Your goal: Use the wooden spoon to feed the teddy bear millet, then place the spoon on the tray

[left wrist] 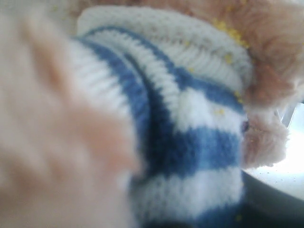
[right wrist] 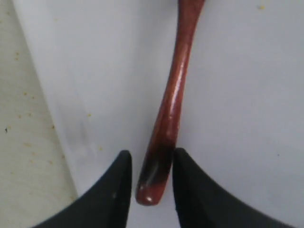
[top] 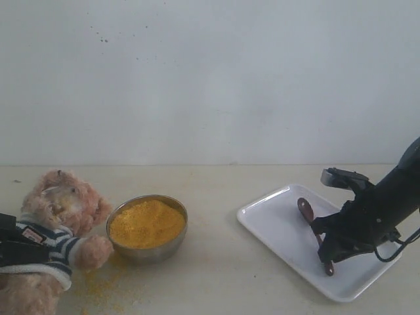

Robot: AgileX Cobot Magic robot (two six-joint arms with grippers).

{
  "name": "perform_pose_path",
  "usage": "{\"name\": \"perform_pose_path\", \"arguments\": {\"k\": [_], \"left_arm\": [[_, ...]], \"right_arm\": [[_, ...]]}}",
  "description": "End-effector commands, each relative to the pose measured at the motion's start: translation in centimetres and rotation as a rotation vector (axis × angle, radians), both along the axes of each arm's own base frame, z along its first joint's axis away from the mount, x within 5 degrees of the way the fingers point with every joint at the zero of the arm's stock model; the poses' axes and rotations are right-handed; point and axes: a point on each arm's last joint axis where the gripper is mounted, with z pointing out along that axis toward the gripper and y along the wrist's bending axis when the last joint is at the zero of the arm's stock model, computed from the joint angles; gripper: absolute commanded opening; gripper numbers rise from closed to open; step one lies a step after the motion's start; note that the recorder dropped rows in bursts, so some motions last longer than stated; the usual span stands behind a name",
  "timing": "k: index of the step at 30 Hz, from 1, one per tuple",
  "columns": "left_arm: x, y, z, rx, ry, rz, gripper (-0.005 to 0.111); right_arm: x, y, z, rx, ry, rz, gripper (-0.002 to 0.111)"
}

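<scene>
Bear (top: 62, 203) leans against left gripper (top: 14, 248), grip unclear; right gripper (top: 327, 252) jaws stand parted beside spoon (top: 306, 210) handle, leaving spoon flat on tray (top: 275, 216).

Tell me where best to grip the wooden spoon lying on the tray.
Take the wooden spoon by its thin handle's tail end, from straight above, jaws across it: it lies flat on the tray, bowl end wider. The right gripper straddles that spot.

Pale table (top: 216, 269), teddy bear (top: 62, 210) at left, steel bowl (top: 154, 254) beside it, loose millet (top: 105, 285) scattered, white tray (top: 275, 223) at right.
</scene>
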Motion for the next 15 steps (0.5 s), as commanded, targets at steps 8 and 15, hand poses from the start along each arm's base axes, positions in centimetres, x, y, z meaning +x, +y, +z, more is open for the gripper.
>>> {"name": "perform_pose_path", "arguments": {"k": [8, 15], "left_arm": [[0.3, 0.6, -0.2, 0.112, -0.081, -0.019, 0.004], [0.2, 0.2, -0.2, 0.06, -0.128, 0.001, 0.004]], "right_arm": [[-1.3, -1.0, 8.6, 0.047, -0.129, -0.116, 0.045], [-7.5, -2.0, 24.0, 0.044, -0.634, -0.244, 0.0]]}}
